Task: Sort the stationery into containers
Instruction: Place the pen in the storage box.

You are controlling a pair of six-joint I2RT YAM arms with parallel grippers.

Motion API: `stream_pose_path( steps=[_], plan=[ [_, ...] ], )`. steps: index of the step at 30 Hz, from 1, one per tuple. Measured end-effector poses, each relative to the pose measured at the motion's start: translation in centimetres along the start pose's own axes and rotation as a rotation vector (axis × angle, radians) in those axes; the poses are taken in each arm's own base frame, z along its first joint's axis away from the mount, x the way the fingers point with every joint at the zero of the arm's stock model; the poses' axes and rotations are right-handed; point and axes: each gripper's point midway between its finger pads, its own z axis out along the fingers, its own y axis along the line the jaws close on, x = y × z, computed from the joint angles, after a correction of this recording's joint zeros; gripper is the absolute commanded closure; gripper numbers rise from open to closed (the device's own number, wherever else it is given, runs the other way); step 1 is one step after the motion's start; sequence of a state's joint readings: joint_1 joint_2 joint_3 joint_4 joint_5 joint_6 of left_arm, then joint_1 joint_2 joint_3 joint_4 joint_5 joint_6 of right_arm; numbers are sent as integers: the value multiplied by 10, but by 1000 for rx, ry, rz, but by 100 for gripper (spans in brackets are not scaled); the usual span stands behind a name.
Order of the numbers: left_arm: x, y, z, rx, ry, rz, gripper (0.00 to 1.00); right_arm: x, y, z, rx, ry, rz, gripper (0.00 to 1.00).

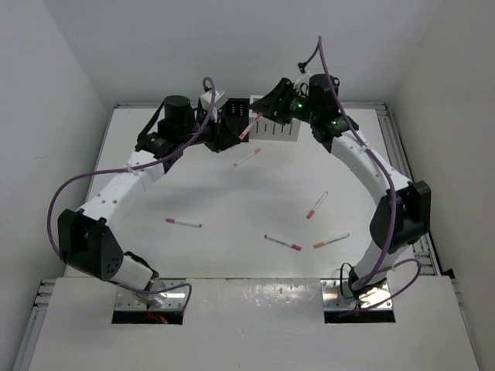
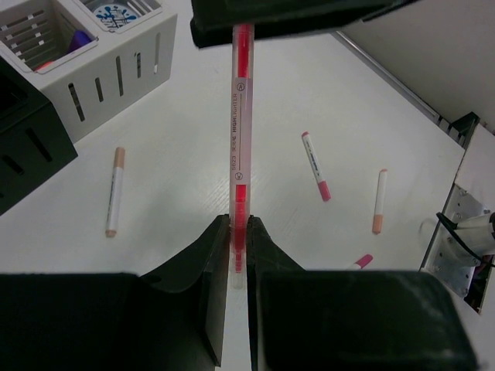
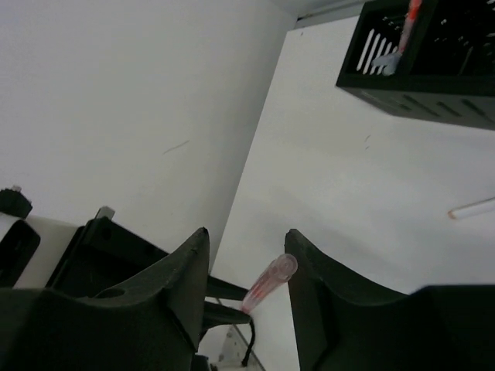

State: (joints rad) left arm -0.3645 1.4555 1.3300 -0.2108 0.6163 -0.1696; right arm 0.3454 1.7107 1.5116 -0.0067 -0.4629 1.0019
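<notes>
— Over the far middle of the surface point(image 1: 232, 193), from the top camera, where does the pen sit?
— The pink-red pen point(image 1: 247, 127) is up in the air between the two arms. The left claw point(image 1: 237, 136) is at its lower end and the right claw point(image 1: 264, 113) at its upper end, just by the white box point(image 1: 280, 131). Five loose pens point(image 1: 183, 222) lie well apart, nearer the bases.
— And from the left wrist?
— The left claw is clamped tight on the pen's near end. Its long axis runs straight away into the right claw's dark body. The white box and the black box point(image 2: 23, 147) stand off to one side, below.
— From the right wrist?
— The right claw stands partly open. The pen's tip lies between its fingers point(image 3: 309, 270), nearer one, and I can't see a grip on it. Closing should take it, and nothing stands in the way.
</notes>
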Motion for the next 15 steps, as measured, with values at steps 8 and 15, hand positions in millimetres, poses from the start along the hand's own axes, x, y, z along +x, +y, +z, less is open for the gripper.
stream_pose_path(
  steps=[8,15],
  plan=[
    [-3,6,-2,-10,-12,3,79,17,12,14,-35,44,-23,100],
    [-9,42,-17,-162,-13,-8,0,-15,19,38,-45,-31,-157,100]
  ],
)
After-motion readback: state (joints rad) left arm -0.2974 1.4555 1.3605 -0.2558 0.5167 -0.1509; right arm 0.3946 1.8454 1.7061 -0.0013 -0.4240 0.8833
